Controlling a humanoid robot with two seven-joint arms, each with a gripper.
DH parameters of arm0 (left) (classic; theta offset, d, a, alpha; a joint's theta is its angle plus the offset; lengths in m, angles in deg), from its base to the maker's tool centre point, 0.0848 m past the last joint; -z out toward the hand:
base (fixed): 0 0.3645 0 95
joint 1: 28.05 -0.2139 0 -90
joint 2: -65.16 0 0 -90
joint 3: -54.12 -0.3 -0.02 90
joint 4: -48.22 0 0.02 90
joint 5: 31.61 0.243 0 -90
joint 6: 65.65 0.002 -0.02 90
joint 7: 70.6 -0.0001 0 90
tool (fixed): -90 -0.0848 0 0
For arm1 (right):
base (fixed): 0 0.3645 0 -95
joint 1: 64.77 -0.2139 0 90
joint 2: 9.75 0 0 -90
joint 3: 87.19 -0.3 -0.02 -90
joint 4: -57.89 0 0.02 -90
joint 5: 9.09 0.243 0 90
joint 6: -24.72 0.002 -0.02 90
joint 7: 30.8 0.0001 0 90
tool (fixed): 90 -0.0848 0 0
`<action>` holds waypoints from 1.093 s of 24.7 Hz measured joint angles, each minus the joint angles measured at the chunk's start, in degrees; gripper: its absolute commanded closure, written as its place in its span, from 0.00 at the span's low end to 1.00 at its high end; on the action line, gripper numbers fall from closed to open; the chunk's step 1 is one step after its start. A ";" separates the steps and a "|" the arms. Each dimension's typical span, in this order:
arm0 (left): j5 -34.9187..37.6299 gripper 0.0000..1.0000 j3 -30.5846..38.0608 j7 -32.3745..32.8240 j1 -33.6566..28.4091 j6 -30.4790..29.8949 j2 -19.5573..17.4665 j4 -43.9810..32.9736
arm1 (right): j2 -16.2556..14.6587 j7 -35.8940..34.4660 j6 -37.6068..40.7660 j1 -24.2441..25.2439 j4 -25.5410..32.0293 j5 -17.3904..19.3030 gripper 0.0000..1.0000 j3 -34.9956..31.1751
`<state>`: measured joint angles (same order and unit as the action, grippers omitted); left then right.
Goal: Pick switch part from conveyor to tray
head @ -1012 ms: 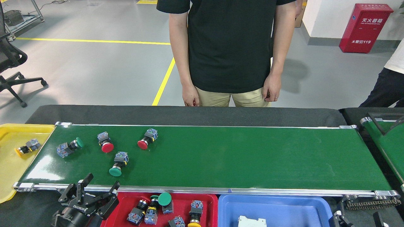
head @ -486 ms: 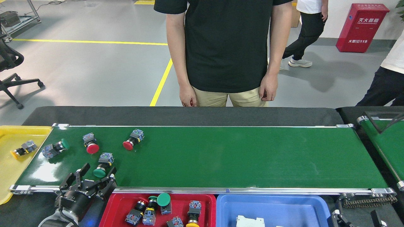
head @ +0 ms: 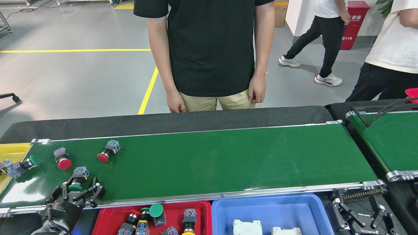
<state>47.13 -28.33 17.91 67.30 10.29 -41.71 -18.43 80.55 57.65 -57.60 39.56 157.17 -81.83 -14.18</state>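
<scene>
The conveyor (head: 212, 156) is a wide green belt with silver rails. Several switch parts lie at its left end: two with red caps (head: 62, 159) (head: 107, 152), one green-capped at the far left edge (head: 18, 167), and one green-capped switch part (head: 77, 178) near the front rail. My left gripper (head: 80, 189) stands open at the front rail, its fingers on either side of that part's green cap. A red tray (head: 107, 218) below the rail holds several switch parts. My right gripper (head: 359, 215) is open at the bottom right, off the belt.
A blue tray (head: 281, 209) with white parts sits right of the red one. A yellow tray (head: 13, 150) lies past the belt's left end. A second green belt (head: 388, 140) is at the right. A person (head: 209, 49) stands behind the conveyor.
The switch parts have travelled left along the belt. My left gripper has come down and in over the front rail to straddle the green-capped part. The view has shifted, bringing my right gripper in.
</scene>
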 measured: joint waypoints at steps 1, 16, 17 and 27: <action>-0.01 0.89 0.08 -0.64 -1.07 0.14 -0.14 -0.95 | 0.00 0.05 0.01 0.00 0.00 0.00 0.01 0.00; 0.04 0.00 0.37 -2.05 -24.00 -19.23 2.53 -27.63 | 0.02 0.13 0.21 0.71 -0.05 -0.03 0.01 0.02; 0.04 0.00 0.97 -2.05 -24.00 -19.35 2.53 -27.62 | 0.02 0.13 0.21 0.82 -0.05 -0.03 0.01 0.02; -2.84 0.00 11.53 -2.17 -21.32 -5.66 1.86 -22.11 | -0.02 0.31 0.93 0.82 0.00 -0.19 0.01 2.15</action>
<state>44.28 -16.80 15.74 45.98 4.63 -39.84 -40.54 80.54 57.95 -56.68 40.38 157.17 -82.01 -12.04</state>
